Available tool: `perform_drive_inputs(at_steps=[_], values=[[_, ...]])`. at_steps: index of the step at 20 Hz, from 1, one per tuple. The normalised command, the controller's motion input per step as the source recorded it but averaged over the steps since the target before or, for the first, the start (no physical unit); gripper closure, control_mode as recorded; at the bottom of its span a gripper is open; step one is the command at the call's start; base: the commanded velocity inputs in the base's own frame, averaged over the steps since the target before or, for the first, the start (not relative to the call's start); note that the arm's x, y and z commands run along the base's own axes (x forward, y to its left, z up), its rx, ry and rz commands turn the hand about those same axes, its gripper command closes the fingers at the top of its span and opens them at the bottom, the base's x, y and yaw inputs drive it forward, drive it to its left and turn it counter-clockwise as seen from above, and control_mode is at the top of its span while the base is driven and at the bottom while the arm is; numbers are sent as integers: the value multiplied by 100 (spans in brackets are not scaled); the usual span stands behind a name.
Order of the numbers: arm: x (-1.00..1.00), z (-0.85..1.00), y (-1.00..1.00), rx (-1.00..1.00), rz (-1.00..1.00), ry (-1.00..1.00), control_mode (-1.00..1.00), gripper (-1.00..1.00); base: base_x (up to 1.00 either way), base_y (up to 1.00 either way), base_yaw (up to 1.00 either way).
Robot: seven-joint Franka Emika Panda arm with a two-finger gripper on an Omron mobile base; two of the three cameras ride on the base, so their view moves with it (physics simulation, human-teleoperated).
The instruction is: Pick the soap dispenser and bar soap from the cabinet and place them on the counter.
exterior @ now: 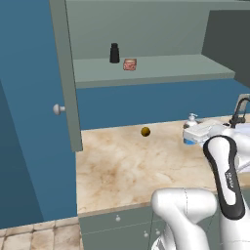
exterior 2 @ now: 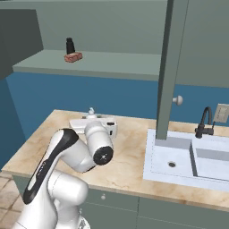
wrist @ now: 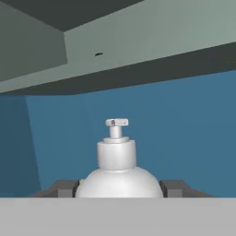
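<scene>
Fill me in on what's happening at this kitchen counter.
The gripper is closed around the soap dispenser, holding it low over the counter by the back wall. The bar soap still sits on the open cabinet shelf beside a small black bottle. A dark-yellow ball lies on the counter.

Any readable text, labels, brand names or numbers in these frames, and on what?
No text can be read.
Small pale lettering on the arm's dark forearm panel: too small and blurred to read.
Blue soap dispenser with white pump top, black bottle, pinkish-red bar soap: no labels visible.
</scene>
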Motion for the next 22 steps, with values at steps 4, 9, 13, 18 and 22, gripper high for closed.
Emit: perform_drive_inputs(at_steps=[4, 9, 13, 18, 22], values=[[11, -39, 3, -5, -5, -3, -100, 100, 0, 0, 0], [-3, -34, 0, -5, -9, 1, -100, 100, 0, 0, 0], [-18, -33, 0, -5, -9, 4, -100, 100, 0, 0, 0], [-14, -45, 0, -3, -7, 2, -100, 100, 0, 0, 0], [-2, -55, 11, -1, -3, -1, -100, 100, 0, 0, 0]])
